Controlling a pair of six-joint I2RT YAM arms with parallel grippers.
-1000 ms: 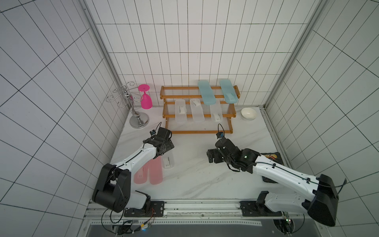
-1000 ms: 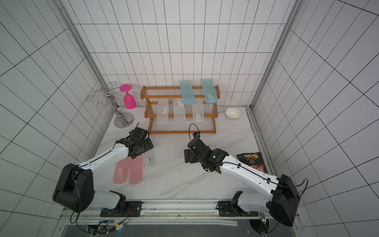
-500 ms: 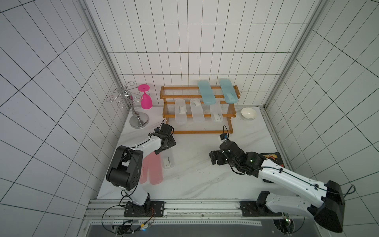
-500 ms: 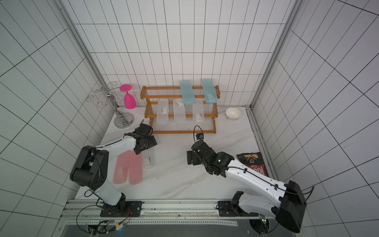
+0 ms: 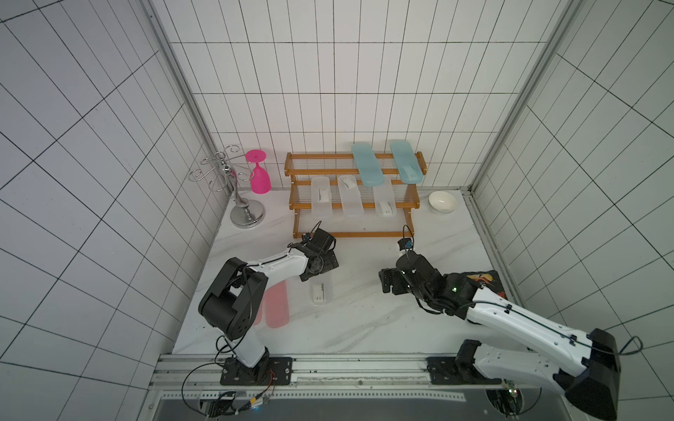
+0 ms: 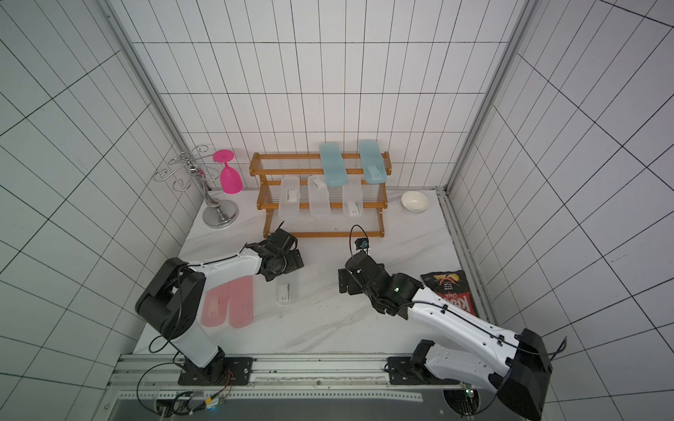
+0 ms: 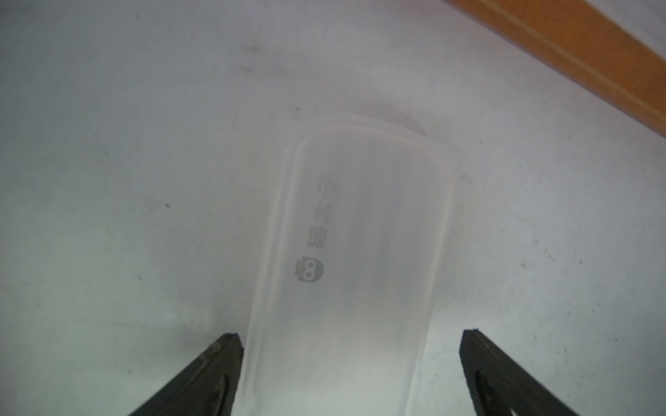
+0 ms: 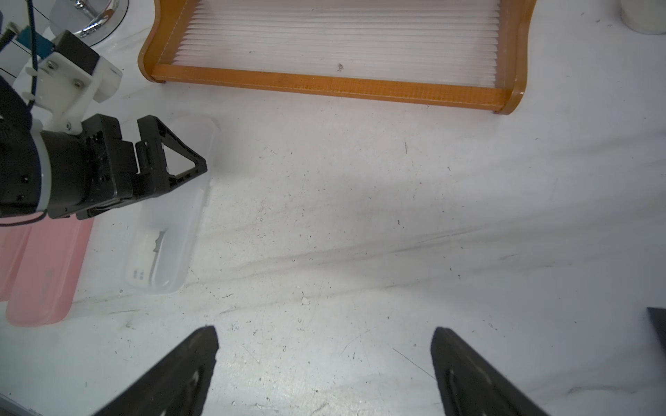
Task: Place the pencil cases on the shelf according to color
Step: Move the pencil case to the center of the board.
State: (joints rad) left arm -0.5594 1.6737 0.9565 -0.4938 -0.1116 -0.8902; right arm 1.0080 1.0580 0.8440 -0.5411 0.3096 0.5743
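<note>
Frosted case (image 7: 360, 306) logo (image 7: 309, 271): left wrist view only

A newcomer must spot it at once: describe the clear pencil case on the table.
Start at the orange wooden shelf by the back wall and come forward onto the white table. There, straddled by the open left claw, lies a frosted case with a white label. Unlike the two pink cases beside it, it is colourless.
</note>
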